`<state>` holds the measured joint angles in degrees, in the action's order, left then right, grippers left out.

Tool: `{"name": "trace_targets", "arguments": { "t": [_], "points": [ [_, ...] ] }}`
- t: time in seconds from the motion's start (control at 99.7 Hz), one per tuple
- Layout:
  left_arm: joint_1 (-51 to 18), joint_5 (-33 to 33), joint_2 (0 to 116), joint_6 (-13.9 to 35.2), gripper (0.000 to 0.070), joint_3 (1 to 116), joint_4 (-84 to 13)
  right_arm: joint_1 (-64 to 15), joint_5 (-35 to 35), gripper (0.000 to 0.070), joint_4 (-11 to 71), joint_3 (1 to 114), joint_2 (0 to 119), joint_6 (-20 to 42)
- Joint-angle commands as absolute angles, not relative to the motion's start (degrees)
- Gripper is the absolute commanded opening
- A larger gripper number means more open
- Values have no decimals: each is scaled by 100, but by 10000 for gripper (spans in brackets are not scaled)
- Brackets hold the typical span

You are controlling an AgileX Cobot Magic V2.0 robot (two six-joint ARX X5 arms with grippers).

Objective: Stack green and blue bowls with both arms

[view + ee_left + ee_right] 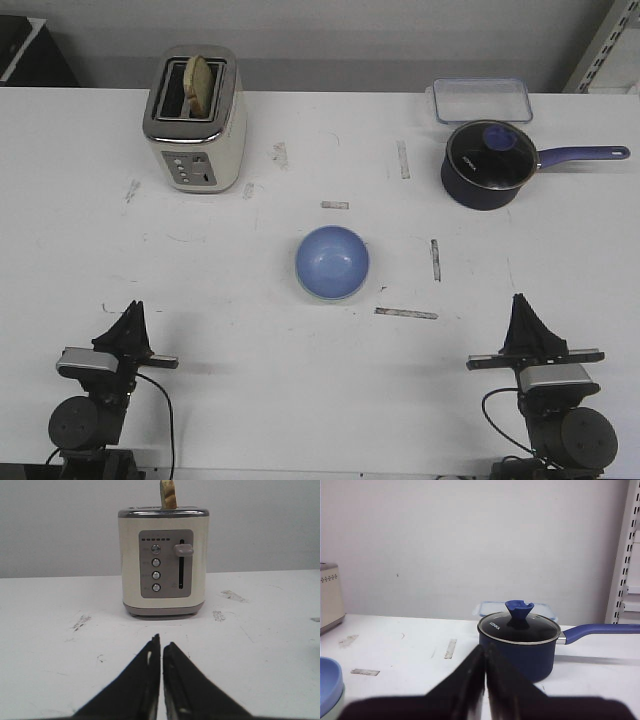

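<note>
Front view looks down steeply from above the robot base, facing forward over the whole tabletop point(300, 400), both arms at near edge. Left wrist view sits low, near tabletop level, facing the toaster point(163, 562) close ahead; shares toaster point(195, 120) with front view. Right wrist view equally low, facing the saucepan point(517, 642), blue bowl point(330, 685) at edge; shares saucepan point(488, 165) and bowl point(332, 262) with front view.

Lab test bench — taped white table point(300, 400), bare wall, metal shelving point(625, 555).
</note>
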<state>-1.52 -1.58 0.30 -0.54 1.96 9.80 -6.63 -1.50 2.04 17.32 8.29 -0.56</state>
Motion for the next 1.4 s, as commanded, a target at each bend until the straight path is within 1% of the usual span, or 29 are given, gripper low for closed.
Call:
{"name": "trace_targets", "arguments": {
  "t": [0.0,1.223,1.394],
  "points": [
    [-143,-148,19,-84,2,71,1052,-672,-150,0,132,1745,823,16],
    [-145,-148,19,-84,2,71,1039,-672,-150,0,134,1745,823,19],
    [-145,-148,19,-84,2,71,1039,-419,-119,0,148,1625,819,16]
  ]
}}
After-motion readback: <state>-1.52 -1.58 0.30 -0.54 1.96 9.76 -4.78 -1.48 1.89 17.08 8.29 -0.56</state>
